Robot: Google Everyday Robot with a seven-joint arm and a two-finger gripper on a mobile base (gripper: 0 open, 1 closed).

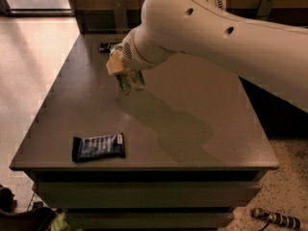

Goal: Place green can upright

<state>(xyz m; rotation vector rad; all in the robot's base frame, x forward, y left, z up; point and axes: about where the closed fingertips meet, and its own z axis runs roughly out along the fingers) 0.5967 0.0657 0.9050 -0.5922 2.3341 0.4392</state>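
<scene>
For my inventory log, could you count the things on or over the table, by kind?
Green can: 1, at the gripper, over the table's far left part.
Dark-blue snack wrapper: 1.
Small dark item at the far edge, kind unclear: 1.
Total: 3.

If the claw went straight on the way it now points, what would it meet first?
The claw points down with the green can at its tip, so the can's lower end would probably touch the tabletop just below first. How big the gap is, I cannot tell.
</scene>
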